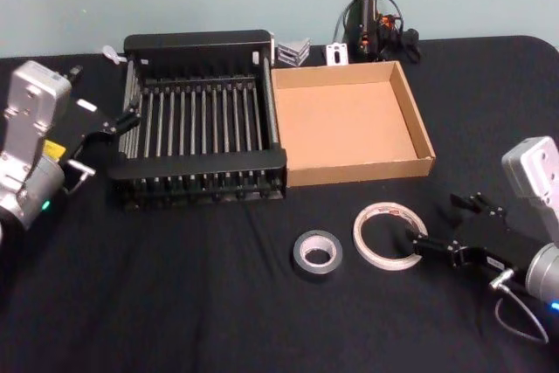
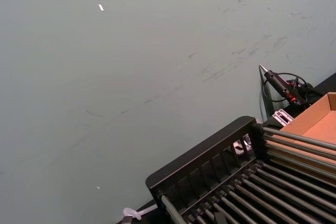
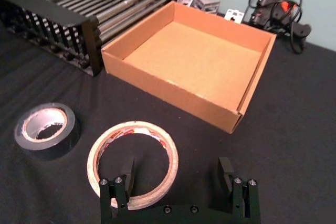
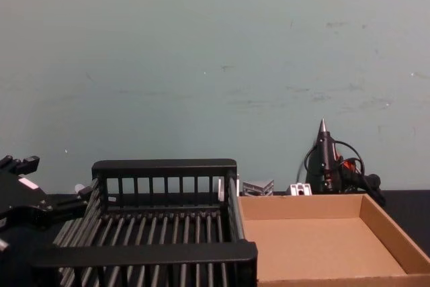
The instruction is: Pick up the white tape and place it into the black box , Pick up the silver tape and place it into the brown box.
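Observation:
The white tape (image 1: 389,235) lies flat on the black cloth in front of the brown box (image 1: 419,128), and the silver tape (image 1: 316,252) lies just to its left. My right gripper (image 1: 441,226) is open at the white tape's right side. In the right wrist view, one of its fingers (image 3: 126,176) hangs over the hole of the white tape (image 3: 170,153), with the other finger (image 3: 226,172) outside the ring and the silver tape (image 3: 63,135) farther off. My left gripper (image 1: 100,146) is open beside the left wall of the black box (image 1: 196,41). Both boxes hold nothing.
A black glue gun (image 1: 371,19) with its cord, and small metal brackets (image 1: 293,50), lie behind the boxes at the table's back edge. The black box and brown box stand side by side, touching. A teal wall closes the back.

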### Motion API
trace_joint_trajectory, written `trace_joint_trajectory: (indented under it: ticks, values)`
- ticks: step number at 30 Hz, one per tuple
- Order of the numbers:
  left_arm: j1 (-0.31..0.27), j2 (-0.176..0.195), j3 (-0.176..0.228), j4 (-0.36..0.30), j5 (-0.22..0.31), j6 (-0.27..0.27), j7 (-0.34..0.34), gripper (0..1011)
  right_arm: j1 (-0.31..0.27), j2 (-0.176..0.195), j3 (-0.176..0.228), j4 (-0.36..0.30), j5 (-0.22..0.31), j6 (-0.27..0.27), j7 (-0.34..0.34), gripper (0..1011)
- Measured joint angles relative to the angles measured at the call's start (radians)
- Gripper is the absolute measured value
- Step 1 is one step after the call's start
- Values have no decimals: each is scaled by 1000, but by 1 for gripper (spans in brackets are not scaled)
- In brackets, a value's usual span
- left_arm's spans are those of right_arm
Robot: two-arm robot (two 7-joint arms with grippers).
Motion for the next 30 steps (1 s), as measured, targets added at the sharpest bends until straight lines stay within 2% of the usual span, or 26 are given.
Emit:
trace_joint_trajectory:
  ticks: [14, 30]
  values:
    - [0, 0, 0, 0, 0, 0, 0, 1001, 44, -55, -13, 63, -39, 37, 28, 1002]
    - [0, 0, 0, 0, 0, 0, 0, 1001, 86, -106, -9, 108, -73, 47, 63, 1003]
